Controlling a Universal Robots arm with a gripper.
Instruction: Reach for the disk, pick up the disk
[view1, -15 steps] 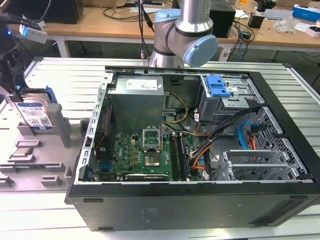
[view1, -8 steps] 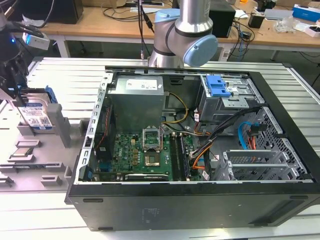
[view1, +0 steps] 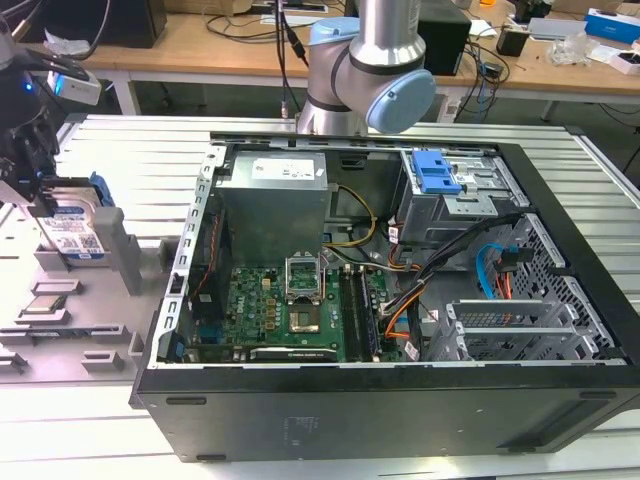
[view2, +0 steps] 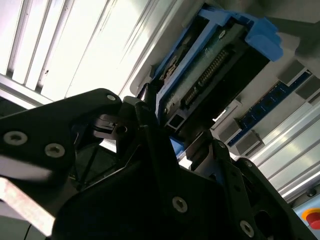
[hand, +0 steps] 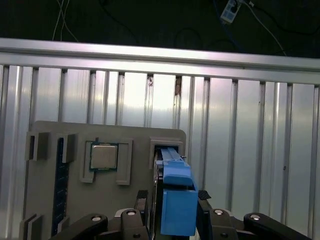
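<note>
the two black fingers (hand: 203, 201) are open on either side of the disk (hand: 178, 212), at its blue bracket, in the first wrist view. the gripper (view1: 32, 190) hangs over the disk (view1: 75, 236), which stands upright on edge in a grey holder (view1: 120, 245), off to the exterior view's left of the open computer case (view1: 400, 410)

The arm (view1: 372, 30) is a smooth silver tube with rounded joint housings, each closed by a pale blue-grey cap (view1: 402, 100). The end effector (view2: 175, 122) is matt black. In the second wrist view it shows broad, flat linkage plates with rounded corners, dotted with round silver screws (view2: 179, 203) in shallow recesses. In the first wrist view its two black fingers (hand: 142, 197) are narrow and blocky, joined to linkages with more bright screw heads.
</note>
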